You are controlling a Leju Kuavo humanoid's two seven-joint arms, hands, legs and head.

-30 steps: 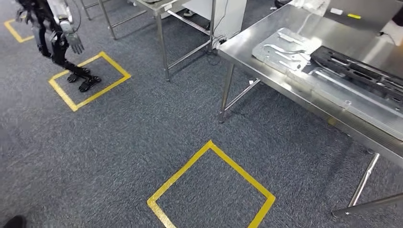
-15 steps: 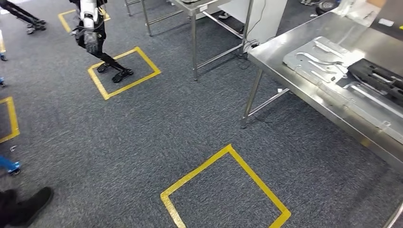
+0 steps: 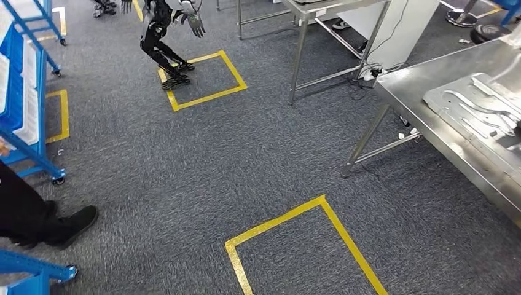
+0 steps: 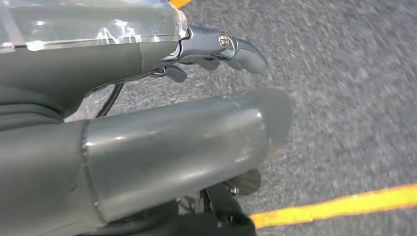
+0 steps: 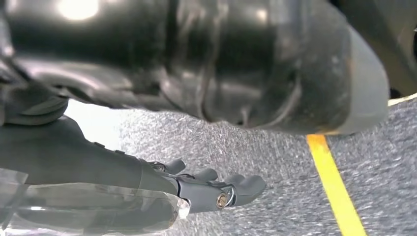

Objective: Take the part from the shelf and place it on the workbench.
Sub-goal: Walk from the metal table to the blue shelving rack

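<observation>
A blue wheeled shelf [image 3: 38, 104] stands at the left edge of the head view, with white things on its levels that I cannot make out as parts. The steel workbench [image 3: 410, 92] is at the right edge, and a pressed metal plate [image 3: 473, 107] lies on it. My left hand [image 4: 177, 142] hangs over grey carpet with its fingers [image 4: 231, 46] stretched out and nothing in them. My right hand [image 5: 196, 191] also hangs over the carpet, fingers extended and holding nothing.
A yellow taped square [image 3: 295, 221] marks the carpet in front of me. Another humanoid robot [image 3: 161, 34] stands on a second yellow square [image 3: 203, 80] farther off. A person's dark shoe [image 3: 69, 224] is at the left, beside a blue frame [image 3: 31, 270]. A steel table [image 3: 319, 15] stands at the back.
The camera has swung left: the workbench slid to the right edge, and the blue shelf and the person's leg came into the picture at the left.
</observation>
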